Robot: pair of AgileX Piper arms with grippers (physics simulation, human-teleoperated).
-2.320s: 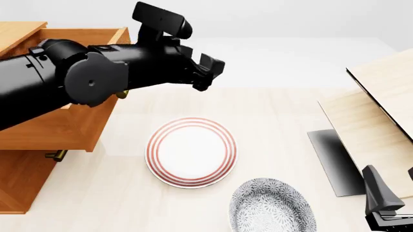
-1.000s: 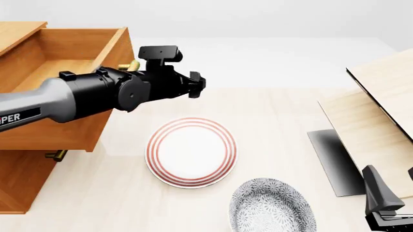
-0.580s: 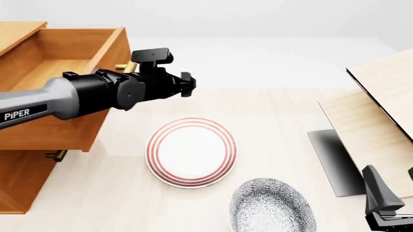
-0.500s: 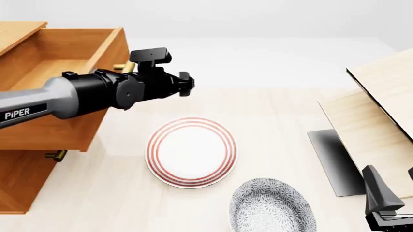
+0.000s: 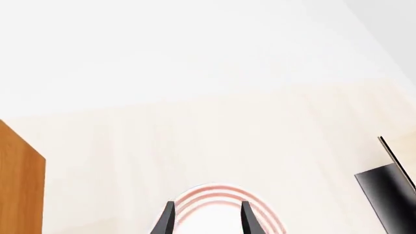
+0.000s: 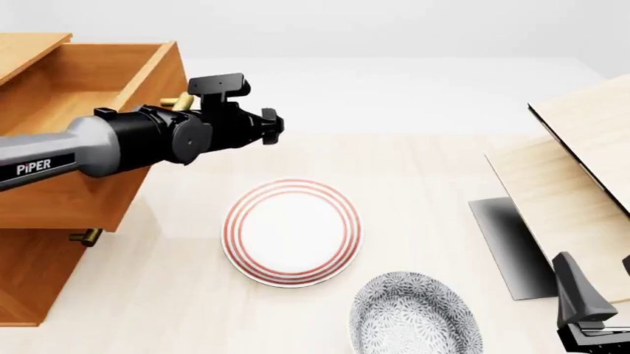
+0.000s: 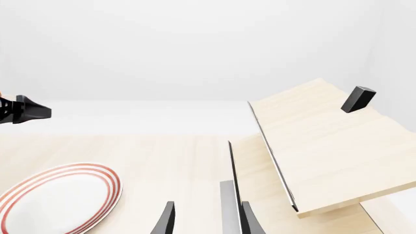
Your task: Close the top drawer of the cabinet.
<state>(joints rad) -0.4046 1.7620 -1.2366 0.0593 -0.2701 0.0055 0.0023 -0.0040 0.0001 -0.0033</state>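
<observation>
Orange-brown top drawer (image 6: 69,140) open, jutting from cabinet (image 6: 35,273) far left | left gripper (image 6: 268,127) fingers parted, empty, wrist beside drawer front | push square along slide, steady, avoid brass handle (image 6: 177,102)

Bare table (image 6: 443,155) lay open ahead of the left gripper (image 6: 268,127) fingertips. Below them sat a striped plate (image 6: 291,231); behind, the top drawer (image 6: 94,133) front.

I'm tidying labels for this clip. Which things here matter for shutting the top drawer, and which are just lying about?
Job:
- top drawer, open
- cabinet
- left gripper, beside the drawer front

Lying about:
- red-ringed plate
- patterned plate
- pale wood structure
- right gripper, idle
</observation>
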